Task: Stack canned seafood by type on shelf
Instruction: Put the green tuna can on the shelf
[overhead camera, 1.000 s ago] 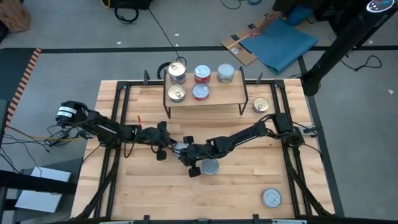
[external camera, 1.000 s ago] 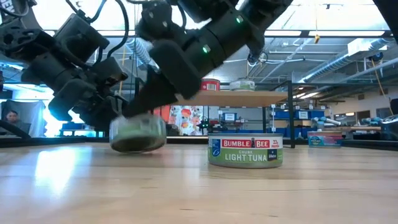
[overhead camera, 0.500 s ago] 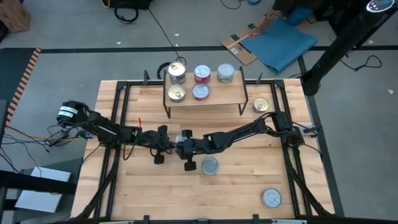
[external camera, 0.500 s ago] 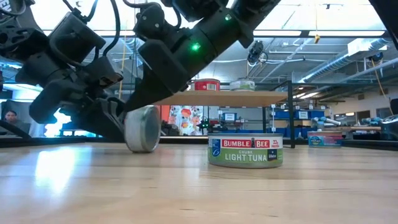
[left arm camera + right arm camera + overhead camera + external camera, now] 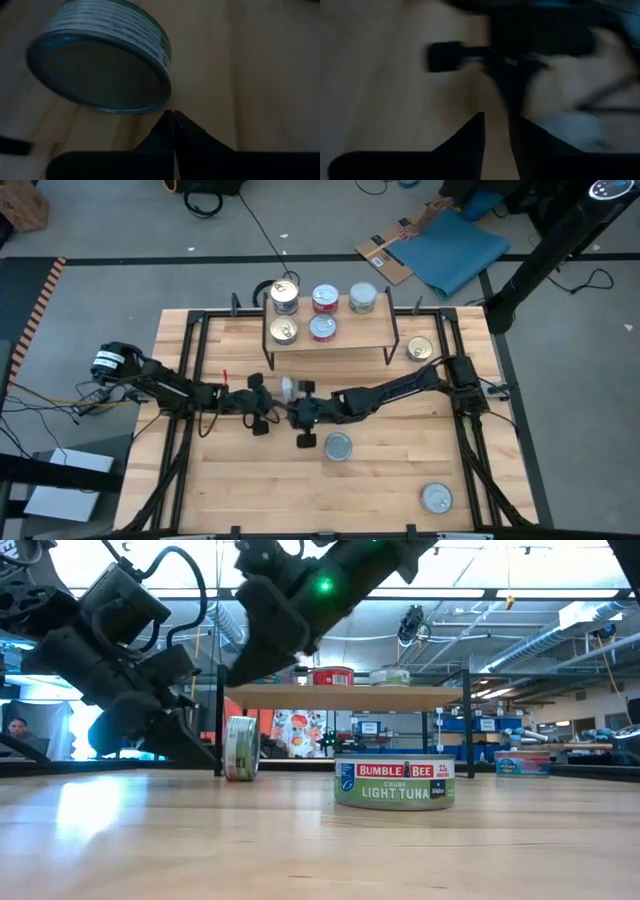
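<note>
Tin (image 5: pixel 240 748) stands on edge on table (image 5: pixel 400 480); left hand (image 5: pixel 173 117) pressed together beside it; right hand (image 5: pixel 496 131) slightly spread, empty.

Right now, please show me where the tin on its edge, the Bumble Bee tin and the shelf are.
tin on its edge (image 5: pixel 240 748): low view, its label side.
Bumble Bee tin (image 5: pixel 395 783): low view, label.
shelf (image 5: pixel 350 328): high view, bare board.

Grey floor (image 5: pixel 120 220); blue mat (image 5: pixel 462 255), cardboard (image 5: pixel 388 252); ceiling lights (image 5: pixel 590 612).
</note>
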You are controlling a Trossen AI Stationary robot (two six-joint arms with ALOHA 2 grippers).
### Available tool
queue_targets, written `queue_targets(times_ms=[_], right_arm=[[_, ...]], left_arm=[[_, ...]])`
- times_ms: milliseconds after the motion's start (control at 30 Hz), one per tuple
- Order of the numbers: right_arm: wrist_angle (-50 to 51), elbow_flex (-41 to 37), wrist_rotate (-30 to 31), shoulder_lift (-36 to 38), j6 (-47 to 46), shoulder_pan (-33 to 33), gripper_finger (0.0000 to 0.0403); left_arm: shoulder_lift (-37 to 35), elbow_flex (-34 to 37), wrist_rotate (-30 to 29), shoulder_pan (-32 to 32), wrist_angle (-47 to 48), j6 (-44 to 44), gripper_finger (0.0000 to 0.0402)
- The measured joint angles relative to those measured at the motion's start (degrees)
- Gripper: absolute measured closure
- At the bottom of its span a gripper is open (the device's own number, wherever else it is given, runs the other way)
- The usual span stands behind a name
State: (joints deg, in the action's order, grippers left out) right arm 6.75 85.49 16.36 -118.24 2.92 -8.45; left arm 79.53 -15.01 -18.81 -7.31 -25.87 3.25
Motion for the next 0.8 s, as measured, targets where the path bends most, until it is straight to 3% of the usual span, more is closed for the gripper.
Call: queue_targets(times_ms=[133, 367, 800], right_arm=[[5.6, 0.0, 7.1, 1.3, -3.7, 1.3, 0.0278], [9.1, -0.1, 7.5, 1.3, -15.5, 3.1, 0.0228], [3.3, -0.1, 17.1, 1.2, -40.7, 0.4, 0.0112]], left_arm=[[0.0, 0.0, -4.6, 0.0, -0.2, 2.4, 0.0401], [0.0, 0.0, -4.1, -0.9, -0.9, 10.6, 0.039], [0.0, 0.0, -14.0, -5.6, 5.0, 19.4, 0.0281]])
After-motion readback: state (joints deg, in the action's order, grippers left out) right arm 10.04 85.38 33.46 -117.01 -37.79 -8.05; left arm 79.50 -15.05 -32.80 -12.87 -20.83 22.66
